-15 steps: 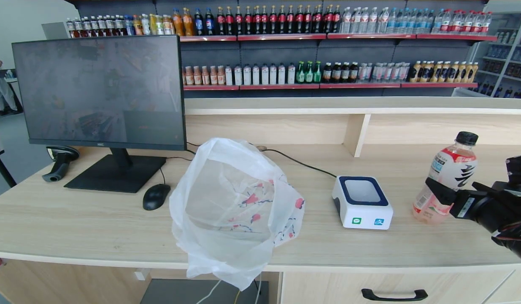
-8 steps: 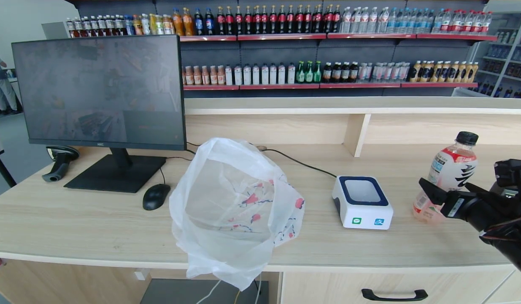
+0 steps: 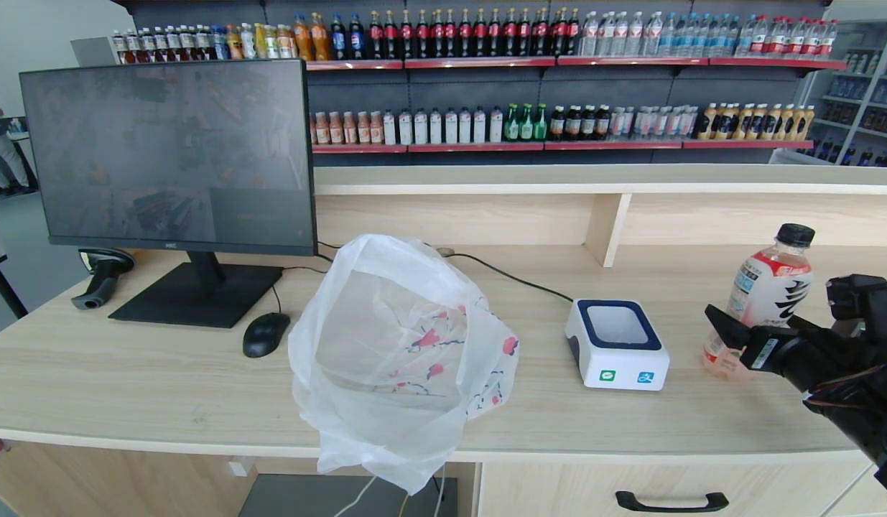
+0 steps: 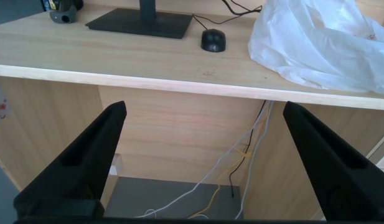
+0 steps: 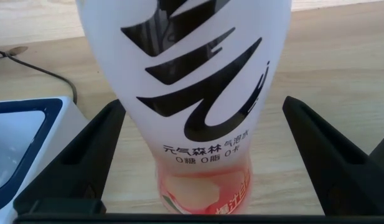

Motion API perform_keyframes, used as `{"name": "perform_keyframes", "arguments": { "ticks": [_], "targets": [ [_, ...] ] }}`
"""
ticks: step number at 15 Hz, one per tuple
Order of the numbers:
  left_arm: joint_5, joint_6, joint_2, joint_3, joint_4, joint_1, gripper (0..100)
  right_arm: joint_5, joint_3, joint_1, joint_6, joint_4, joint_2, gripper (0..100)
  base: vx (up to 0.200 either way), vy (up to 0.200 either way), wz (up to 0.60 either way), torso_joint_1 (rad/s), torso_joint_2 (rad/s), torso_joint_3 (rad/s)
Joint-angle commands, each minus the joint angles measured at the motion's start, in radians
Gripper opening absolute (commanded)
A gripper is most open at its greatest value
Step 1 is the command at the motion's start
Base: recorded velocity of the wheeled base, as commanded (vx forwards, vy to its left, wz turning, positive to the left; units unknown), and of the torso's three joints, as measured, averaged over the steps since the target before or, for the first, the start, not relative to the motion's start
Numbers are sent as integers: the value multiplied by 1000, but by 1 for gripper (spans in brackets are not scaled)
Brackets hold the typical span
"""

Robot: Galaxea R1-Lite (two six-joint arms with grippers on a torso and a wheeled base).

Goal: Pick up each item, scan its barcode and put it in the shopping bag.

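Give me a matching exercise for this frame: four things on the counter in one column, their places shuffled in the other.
1. pink drink bottle with black cap
2. white plastic shopping bag with red print
3. white box scanner with blue-rimmed window
4. black computer mouse

A. beside the black monitor stand
B. between the open fingers of the right gripper
C. drooping over the wooden counter front edge
D. between bag and bottle

Pairs: 1-B, 2-C, 3-D, 4-A.
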Motion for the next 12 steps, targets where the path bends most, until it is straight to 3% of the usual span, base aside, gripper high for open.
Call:
{"name": "perform_keyframes", "arguments": {
  "ticks": [1,12],
  "targets": [
    [0,0,0,0,0,0,100,0,-2,1,-2,-1,-1,100,0,0,0,0,0,0],
    [0,0,0,0,0,0,100,0,-23,1,3,-24,41,100,0,0,0,0,0,0]
  ]
}}
